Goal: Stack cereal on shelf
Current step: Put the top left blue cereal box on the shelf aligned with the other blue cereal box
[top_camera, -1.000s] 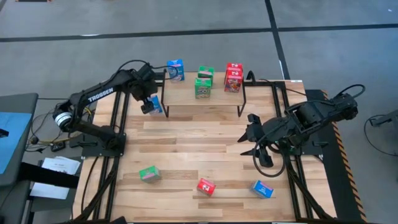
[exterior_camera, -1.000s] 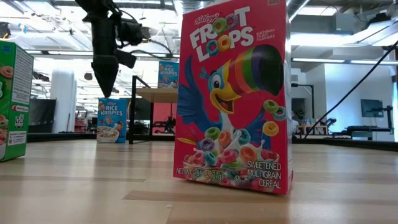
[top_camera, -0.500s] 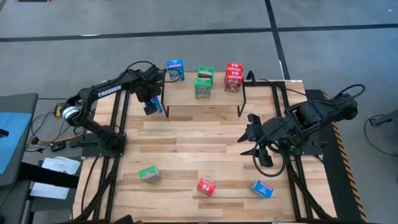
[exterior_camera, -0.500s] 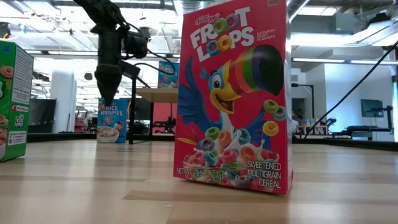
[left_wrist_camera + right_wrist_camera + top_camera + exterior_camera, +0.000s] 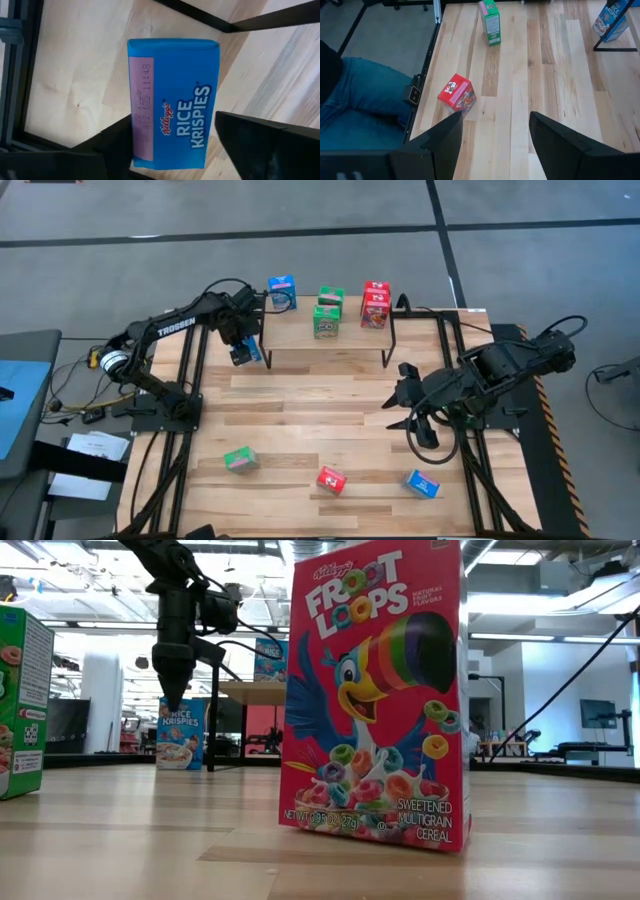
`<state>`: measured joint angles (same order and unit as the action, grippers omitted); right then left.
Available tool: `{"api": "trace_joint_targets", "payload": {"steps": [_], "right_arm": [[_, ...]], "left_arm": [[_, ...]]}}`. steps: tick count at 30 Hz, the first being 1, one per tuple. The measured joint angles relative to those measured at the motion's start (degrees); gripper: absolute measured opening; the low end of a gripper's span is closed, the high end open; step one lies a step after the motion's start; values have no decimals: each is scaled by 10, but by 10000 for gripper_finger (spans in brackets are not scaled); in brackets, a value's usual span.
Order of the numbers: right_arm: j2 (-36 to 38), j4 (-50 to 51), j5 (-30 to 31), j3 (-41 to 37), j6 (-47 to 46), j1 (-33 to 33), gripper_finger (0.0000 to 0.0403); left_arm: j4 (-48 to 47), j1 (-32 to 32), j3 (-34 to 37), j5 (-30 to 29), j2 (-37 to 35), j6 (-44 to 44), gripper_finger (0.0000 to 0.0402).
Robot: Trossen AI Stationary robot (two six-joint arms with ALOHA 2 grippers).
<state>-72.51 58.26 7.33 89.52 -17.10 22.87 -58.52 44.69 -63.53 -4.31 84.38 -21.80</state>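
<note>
Clamping my left end effector (image 5: 243,350) on the blue Rice Krispies box (image 5: 252,350), I have one finger at each of its broad faces; in the left wrist view the box (image 5: 172,100) fills the gap between my fingers (image 5: 260,145). It stands on the worktop (image 5: 320,400) towards the far left corner, just beside the left leg of the shelf (image 5: 300,332), not on the board. In the low view my left end effector (image 5: 172,690) hangs straight down over it (image 5: 180,735).

The shelf runs along the worktop's far edge. On its board stand a second blue box (image 5: 282,292) at the left end, two green boxes (image 5: 327,312) close together in the middle, and two red boxes (image 5: 375,305) at the right end. I cannot tell whether the pairs are stacked or set one behind the other.

Along the near edge lie three more, well apart from each other: a lone green box (image 5: 240,460) towards the left, a lone red box (image 5: 331,479) in the middle, and a third blue box (image 5: 421,483) towards the right.

My right end effector (image 5: 405,405) hangs over the right half of the worktop, fingers spread apart and holding nothing. Its wrist view looks between them (image 5: 495,145) at the lone red box (image 5: 456,93). A person's leg in jeans (image 5: 355,100) shows beside the worktop's edge.
</note>
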Motion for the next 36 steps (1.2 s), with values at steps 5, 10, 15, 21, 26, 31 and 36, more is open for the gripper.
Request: {"api": "trace_joint_targets", "payload": {"steps": [5, 10, 15, 21, 26, 31, 36], "right_arm": [[0, 0, 0, 0, 0, 0, 255], [0, 0, 0, 0, -4, 0, 255], [0, 0, 0, 0, -9, 0, 255], [0, 0, 0, 0, -9, 0, 255], [0, 0, 0, 0, -9, 0, 255], [0, 0, 0, 0, -10, 0, 255], [0, 0, 0, 0, -10, 0, 255]], "left_arm": [[0, 0, 0, 0, 0, -5, 194], [0, 0, 0, 7, 0, -5, 164], [-1, -1, 0, 7, 0, -5, 153], [-17, -1, -1, 8, 0, -5, 151], [-48, -1, -14, 8, 0, -9, 151], [-85, -5, -36, 8, -6, -7, 151], [-96, -21, -53, 8, -35, -11, 151]]}}
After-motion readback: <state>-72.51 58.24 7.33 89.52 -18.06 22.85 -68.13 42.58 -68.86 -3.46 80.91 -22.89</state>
